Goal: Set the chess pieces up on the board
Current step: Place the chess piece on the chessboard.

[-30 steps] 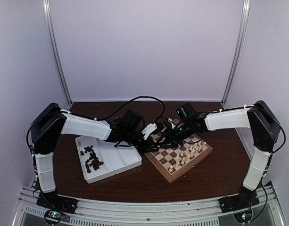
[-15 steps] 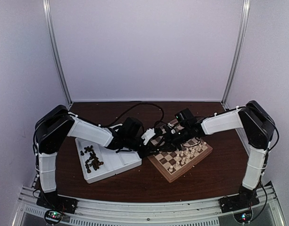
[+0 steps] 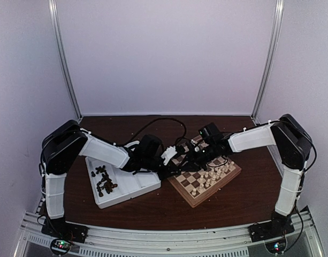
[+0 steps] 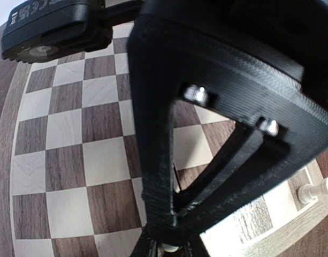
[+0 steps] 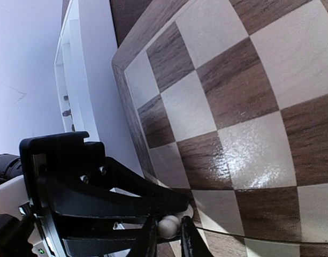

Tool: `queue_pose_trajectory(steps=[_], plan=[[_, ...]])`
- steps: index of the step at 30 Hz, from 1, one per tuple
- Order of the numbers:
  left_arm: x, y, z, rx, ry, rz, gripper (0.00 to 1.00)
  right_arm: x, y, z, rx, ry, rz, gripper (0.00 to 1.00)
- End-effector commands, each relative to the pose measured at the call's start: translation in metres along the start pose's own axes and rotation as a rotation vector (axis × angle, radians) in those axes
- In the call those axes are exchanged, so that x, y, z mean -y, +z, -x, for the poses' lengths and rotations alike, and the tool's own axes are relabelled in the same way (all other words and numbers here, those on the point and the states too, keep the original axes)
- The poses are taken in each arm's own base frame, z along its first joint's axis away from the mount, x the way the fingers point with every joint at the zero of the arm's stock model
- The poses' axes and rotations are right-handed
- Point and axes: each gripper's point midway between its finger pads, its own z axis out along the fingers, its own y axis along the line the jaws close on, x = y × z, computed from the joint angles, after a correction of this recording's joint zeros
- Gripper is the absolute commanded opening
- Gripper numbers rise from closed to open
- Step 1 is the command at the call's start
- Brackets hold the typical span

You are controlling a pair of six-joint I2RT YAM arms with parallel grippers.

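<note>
A: We count one thick checkered wooden chessboard (image 5: 228, 91), one white three-compartment tray (image 3: 132, 182), two arms.

B: Overhead hides the fingertips. Our wrist views show one cream-white chess piece (image 5: 168, 226) over the board's rim: left gripper (image 4: 166, 249) clamped on it, right gripper (image 5: 168, 241) flanking it, grip unclear.

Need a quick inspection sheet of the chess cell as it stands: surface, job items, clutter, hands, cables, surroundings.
surface: dark brown wood table.
job's things: board right of centre, turned at an angle; cream pieces stand along its near-right side; dark pieces lie heaped in the left compartment of the white tray beside the board.
clutter: nothing seen.
hands: left hand shut, apparently on a cream piece near the board's edge; right hand has its fingertips either side of that piece's round head, grip unclear.
cables: black cables loop over the table behind the arms.
surroundings: white walls, metal uprights, metal rail at the near edge.
</note>
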Motion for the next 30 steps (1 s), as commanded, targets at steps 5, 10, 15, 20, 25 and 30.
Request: queue_pose_trajectory(steps=[5, 10, 15, 20, 25, 30], plan=[[-0.005, 0.006, 0.009, 0.041, 0.074, 0.030, 0.12, 0.023, 0.004, -0.011, -0.042, -0.004, -0.124, 0.10], [-0.004, 0.005, 0.011, 0.042, 0.079, 0.039, 0.20, 0.022, -0.006, -0.007, -0.021, -0.041, -0.172, 0.03], [-0.002, -0.004, 0.020, 0.056, 0.076, 0.045, 0.30, 0.019, -0.025, 0.000, 0.021, -0.108, -0.258, 0.01], [0.000, -0.007, 0.022, 0.053, 0.068, 0.047, 0.37, 0.015, -0.035, 0.003, 0.044, -0.139, -0.289, 0.00], [0.003, -0.024, 0.030, 0.081, 0.042, 0.065, 0.47, 0.019, -0.048, 0.003, 0.065, -0.218, -0.394, 0.00], [0.000, -0.057, 0.044, 0.093, 0.024, 0.145, 0.49, 0.019, -0.060, -0.001, 0.086, -0.295, -0.472, 0.00]])
